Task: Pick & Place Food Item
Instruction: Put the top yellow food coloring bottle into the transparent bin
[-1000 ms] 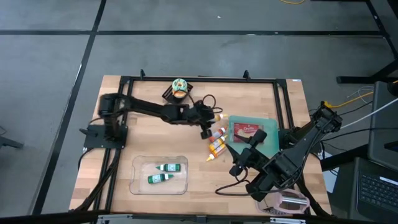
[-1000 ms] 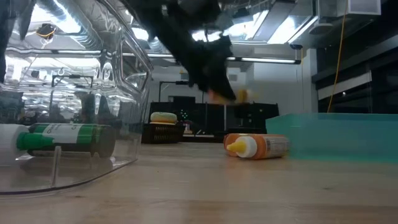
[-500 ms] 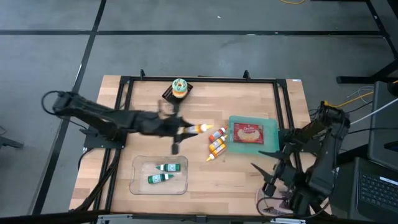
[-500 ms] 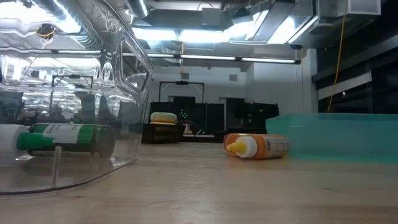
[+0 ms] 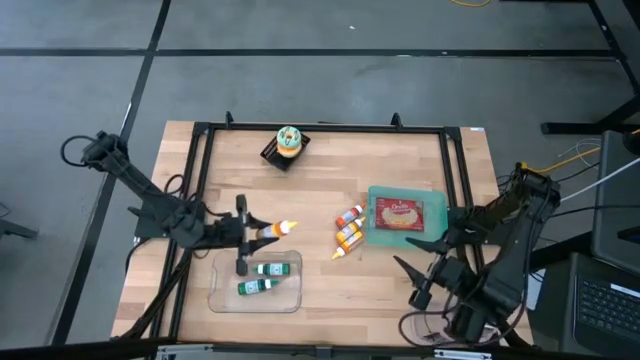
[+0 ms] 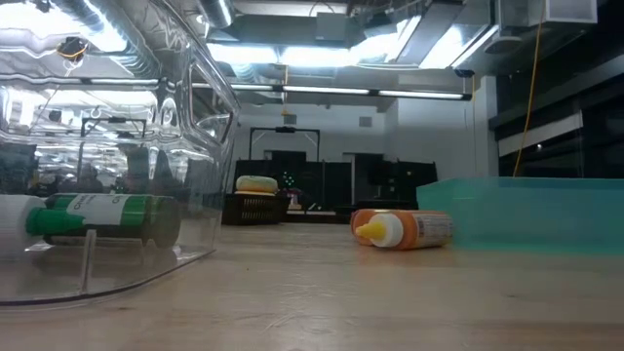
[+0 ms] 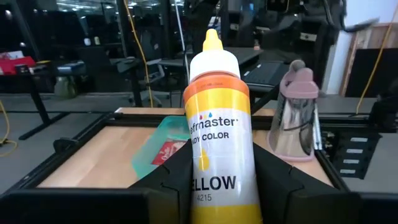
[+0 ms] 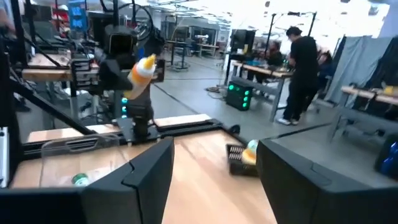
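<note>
My left gripper (image 5: 260,231) is shut on a yellow food-colour bottle (image 5: 277,229), level above the far edge of a clear tray (image 5: 222,297). Two green bottles (image 5: 262,278) lie in that tray. Three orange bottles (image 5: 347,233) lie on their sides at mid-table beside a teal tray (image 5: 432,201) that holds a red packet (image 5: 397,212). My right gripper (image 5: 413,280) hangs open at the near right, with nothing between its fingers (image 8: 149,177). My left gripper pinches the yellow bottle's lower body (image 7: 224,186) between its two fingers (image 7: 177,180). The fingers come level from the table's left and lie along the bottle. The bottle is lifted clear, and its nozzle (image 5: 291,226) points toward the table's right.
A black basket (image 5: 272,152) with a frosted pastry (image 5: 288,139) stands at the far edge. A black frame (image 5: 320,127) runs around the wooden table. A pink-topped clear bottle (image 7: 297,112) stands near the right arm. A person (image 8: 305,68) stands in the room beyond.
My left gripper has gone from the orange bottles at mid-table toward the table's left and near edges and has risen, carrying the yellow bottle clear of the table, over the clear tray's far edge. My right arm has drawn back toward the table's right and turned its wrist.
</note>
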